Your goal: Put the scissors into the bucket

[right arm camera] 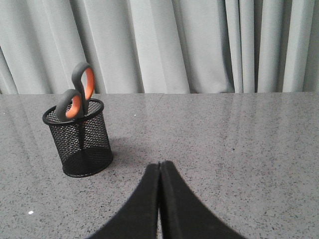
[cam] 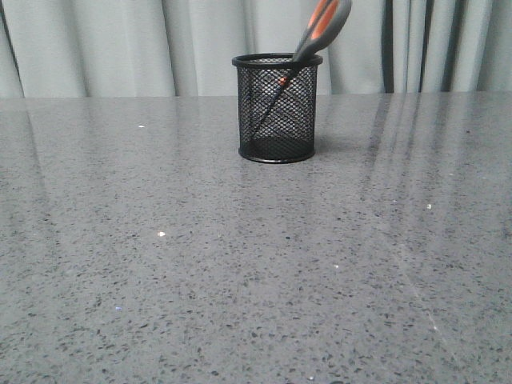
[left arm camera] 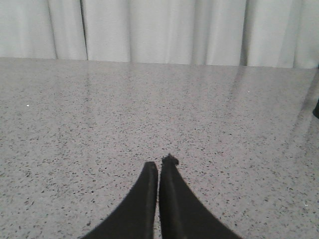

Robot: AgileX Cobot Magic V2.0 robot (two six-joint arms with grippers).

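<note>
The bucket is a black wire-mesh cup standing upright on the grey table at the back centre. The scissors stand in it, blades down, grey and orange handles leaning out over its right rim. Both also show in the right wrist view, the bucket and the scissors. My right gripper is shut and empty, high over the table, well short of the bucket. My left gripper is shut and empty over bare table. Neither gripper shows in the front view.
The speckled grey table stretches wide around the bucket. Pale curtains hang behind the table's far edge. A dark edge shows at the side of the left wrist view.
</note>
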